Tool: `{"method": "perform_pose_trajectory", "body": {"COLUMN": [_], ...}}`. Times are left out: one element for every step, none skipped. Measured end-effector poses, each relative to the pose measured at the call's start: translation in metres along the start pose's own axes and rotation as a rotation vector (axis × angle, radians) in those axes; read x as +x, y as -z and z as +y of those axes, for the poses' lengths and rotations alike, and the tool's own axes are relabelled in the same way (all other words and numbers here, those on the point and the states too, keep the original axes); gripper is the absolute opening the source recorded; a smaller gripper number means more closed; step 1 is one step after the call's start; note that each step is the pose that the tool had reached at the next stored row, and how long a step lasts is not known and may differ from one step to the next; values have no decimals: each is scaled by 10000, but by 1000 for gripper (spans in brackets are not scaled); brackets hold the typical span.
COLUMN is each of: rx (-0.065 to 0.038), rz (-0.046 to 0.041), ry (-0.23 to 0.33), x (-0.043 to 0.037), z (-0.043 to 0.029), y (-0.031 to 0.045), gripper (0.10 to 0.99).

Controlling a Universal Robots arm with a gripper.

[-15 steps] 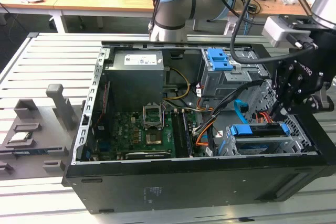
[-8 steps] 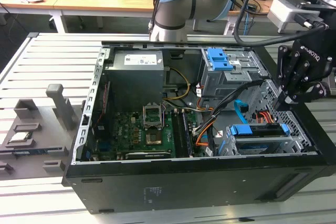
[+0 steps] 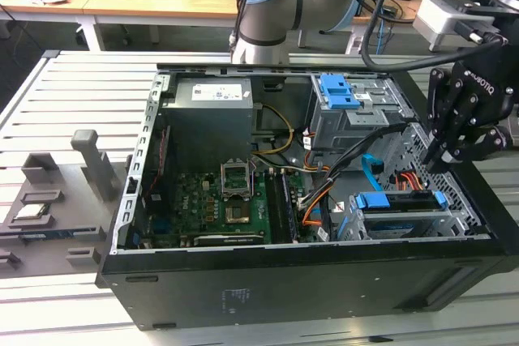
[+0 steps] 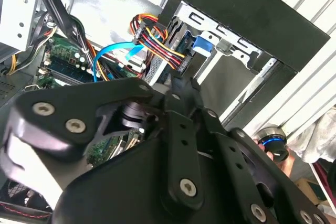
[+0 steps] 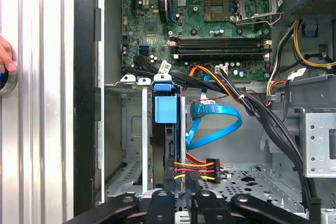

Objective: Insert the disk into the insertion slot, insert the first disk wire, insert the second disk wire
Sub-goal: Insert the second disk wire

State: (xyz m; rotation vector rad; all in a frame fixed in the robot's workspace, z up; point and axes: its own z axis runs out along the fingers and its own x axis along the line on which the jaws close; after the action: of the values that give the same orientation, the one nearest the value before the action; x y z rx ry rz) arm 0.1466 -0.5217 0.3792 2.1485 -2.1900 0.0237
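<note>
At the back edge of the insertion slot [image 5: 131, 145], where the disk [image 5: 167, 111] already sits, the gripper [image 5: 181, 203] is above the first disk wire [image 5: 197, 170]; a tilted plug could jam.

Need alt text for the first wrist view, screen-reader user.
The disk in its blue bracket sits in the insertion slot of an open computer case, the gripper close to the first disk wire. The light-blue second disk wire loops beside it, below the green motherboard.
</note>
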Motion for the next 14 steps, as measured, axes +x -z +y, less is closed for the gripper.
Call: {"method": "perform_pose_trajectory", "body": {"rx": [0, 0, 0, 0, 0, 0, 0, 0, 0, 0, 0, 0, -1, 1], "rz": [-1, 0, 3, 1, -1, -1, -1, -1, -1, 1, -1, -2, -1, -3], "ry": [0, 0, 0, 0, 0, 0, 1, -1, 1, 0, -1, 1, 0, 1], "x": [0, 0, -5, -13, -24, -46, -75, -132, -163, -174, -174, -174, -173, -172], "z": [0, 0, 4, 13, 34, 85, 142, 228, 299, 351, 410, 446, 479, 516], "y": [0, 0, 0, -2, -7, -19, -30, -40, -47, -52, -59, -64, -66, -77], "gripper": [235, 302, 302, 302, 302, 302, 302, 302, 302, 302, 302, 302, 302, 302]}}
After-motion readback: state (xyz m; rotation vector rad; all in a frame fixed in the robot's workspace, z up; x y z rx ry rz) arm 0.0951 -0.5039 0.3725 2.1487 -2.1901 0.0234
